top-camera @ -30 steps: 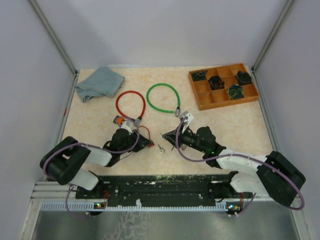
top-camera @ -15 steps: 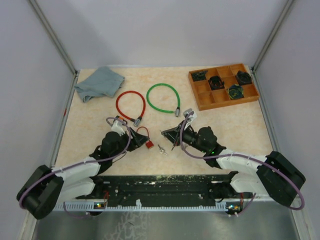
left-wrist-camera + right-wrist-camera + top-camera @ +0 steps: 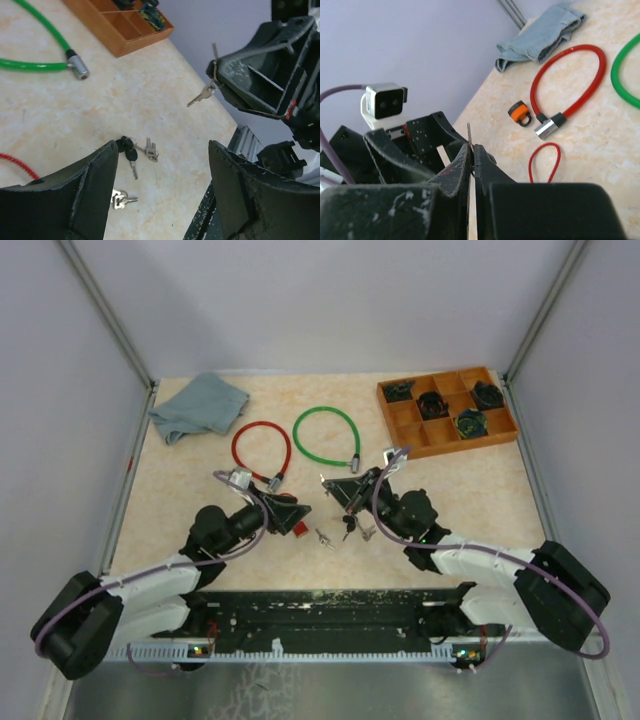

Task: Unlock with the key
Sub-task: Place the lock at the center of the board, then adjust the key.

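Observation:
My right gripper [image 3: 472, 147] [image 3: 335, 490] is shut on a thin silver key [image 3: 468, 131], whose blade sticks out past the fingertips. A second key [image 3: 202, 95] dangles from it in the left wrist view. My left gripper [image 3: 162, 146] [image 3: 290, 512] is open and empty, facing the right one. A small red lock [image 3: 300, 530] with a thin red wire loop [image 3: 545, 159] lies on the table by the left fingertips. An orange padlock [image 3: 521, 113] sits beside the metal end of the red cable lock [image 3: 570, 80].
Loose keys lie between the arms: a black-headed bunch [image 3: 127, 150] [image 3: 348, 525], a silver one [image 3: 150, 149] and a small pair [image 3: 120, 200] [image 3: 322, 537]. Farther back are a red cable loop [image 3: 262, 448], a green cable loop [image 3: 326, 435], a blue cloth [image 3: 198, 405] and a wooden compartment tray [image 3: 450, 446].
My left gripper has opened, let go of the red lock and risen from the table. My right gripper has moved away from the near edge, uncovering keys on the table.

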Available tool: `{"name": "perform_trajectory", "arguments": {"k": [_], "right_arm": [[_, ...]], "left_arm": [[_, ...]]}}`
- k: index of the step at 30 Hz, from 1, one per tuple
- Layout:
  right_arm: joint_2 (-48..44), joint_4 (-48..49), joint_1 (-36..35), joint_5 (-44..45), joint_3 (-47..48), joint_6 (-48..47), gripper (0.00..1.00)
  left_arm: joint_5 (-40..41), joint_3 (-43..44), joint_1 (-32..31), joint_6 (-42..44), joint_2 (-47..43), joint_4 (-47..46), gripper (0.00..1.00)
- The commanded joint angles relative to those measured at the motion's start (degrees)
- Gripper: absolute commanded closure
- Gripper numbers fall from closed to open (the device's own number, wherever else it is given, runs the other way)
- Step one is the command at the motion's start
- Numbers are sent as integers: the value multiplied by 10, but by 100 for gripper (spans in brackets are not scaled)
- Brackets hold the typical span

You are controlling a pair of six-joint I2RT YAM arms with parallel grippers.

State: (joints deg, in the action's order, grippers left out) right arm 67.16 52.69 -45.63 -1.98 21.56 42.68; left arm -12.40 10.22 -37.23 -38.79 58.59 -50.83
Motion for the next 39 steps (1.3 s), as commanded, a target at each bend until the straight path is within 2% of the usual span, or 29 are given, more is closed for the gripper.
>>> {"name": "perform_trajectory", "arguments": {"k": [1, 7, 12, 21, 26, 31, 36, 39], "right_arm": [[-12, 49, -12, 15, 34, 16, 100], [-17, 52, -17, 1, 43, 17, 100], [-20, 60, -20, -11, 44, 18, 100], [-24, 64, -22, -25, 45, 20, 100], [-21, 72, -23, -28, 42, 21, 100], [-22, 77, -24, -27, 38, 22, 100], [-34, 71, -24, -29, 33, 20, 100], [-61, 35, -23, -27, 28, 3, 100]], "left_arm": [[-53, 39, -33, 111, 29, -83, 25], [-39, 45, -63, 195, 70, -145, 35], [-66, 45, -75, 278, 112, -231, 38], [-50, 70, -84, 342, 168, -269, 41], [-45, 84, -85, 359, 187, -292, 49], [-47, 92, -86, 367, 195, -291, 62], [-46, 93, -86, 392, 189, -268, 89], [-43, 100, -86, 448, 163, -206, 100]]}}
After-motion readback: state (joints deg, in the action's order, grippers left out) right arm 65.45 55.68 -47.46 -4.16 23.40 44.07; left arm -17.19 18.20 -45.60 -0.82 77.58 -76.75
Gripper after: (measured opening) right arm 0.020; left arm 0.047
